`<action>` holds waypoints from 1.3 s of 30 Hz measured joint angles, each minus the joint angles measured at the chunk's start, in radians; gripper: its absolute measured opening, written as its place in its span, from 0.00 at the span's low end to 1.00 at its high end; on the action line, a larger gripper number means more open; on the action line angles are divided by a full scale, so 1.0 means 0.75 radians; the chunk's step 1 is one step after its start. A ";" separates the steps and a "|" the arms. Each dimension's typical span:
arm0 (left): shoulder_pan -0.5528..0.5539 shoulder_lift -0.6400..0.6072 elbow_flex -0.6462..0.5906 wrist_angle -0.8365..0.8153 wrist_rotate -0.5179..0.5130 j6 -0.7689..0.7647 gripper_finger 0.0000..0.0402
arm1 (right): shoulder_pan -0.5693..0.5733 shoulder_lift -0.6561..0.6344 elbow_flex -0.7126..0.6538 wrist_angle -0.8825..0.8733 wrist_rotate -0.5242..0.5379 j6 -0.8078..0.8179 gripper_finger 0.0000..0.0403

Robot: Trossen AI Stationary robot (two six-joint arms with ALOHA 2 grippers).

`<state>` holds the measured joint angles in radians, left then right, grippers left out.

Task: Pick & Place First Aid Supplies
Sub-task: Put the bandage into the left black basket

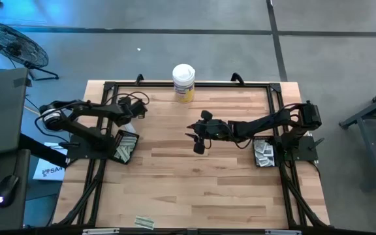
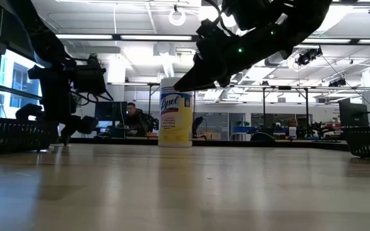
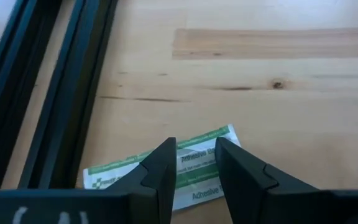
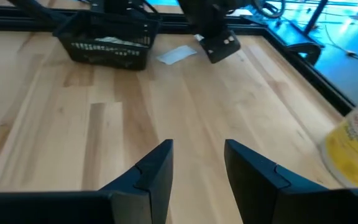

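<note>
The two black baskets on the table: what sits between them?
In the high view, between the left basket and the right basket there is bare wood, with only the right gripper hanging above it.

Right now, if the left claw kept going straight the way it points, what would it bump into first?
Probably the green-and-white bandage packets lying on the wooden table: the left gripper points at them with its fingers astride. How near it is, I can't judge.

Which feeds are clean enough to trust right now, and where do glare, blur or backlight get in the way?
Left wrist view: evenly lit, the green-and-white adhesive bandage packet readable between the left gripper fingers. Low view: bright ceiling lights silhouette both arms; the near wooden table is soft. Right wrist view: the yellow-labelled wipes canister is blurred at the frame edge. High view: even light, no glare.
</note>
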<state>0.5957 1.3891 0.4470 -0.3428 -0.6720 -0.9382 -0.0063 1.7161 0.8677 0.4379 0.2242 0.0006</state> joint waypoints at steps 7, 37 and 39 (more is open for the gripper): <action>0.000 -0.113 0.014 0.061 -0.006 0.093 0.28 | 0.001 0.090 0.000 0.051 -0.035 0.006 0.34; -0.064 0.157 0.018 0.223 -0.015 0.019 0.02 | 0.008 0.312 0.001 0.310 -0.218 0.143 0.34; -0.064 0.156 0.018 0.220 0.000 0.021 0.03 | 0.018 0.312 0.001 0.310 -0.219 0.143 0.34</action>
<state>0.5480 1.5063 0.4603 -0.1781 -0.6721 -0.9228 0.0072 1.9503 0.8684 0.6701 0.0603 0.1080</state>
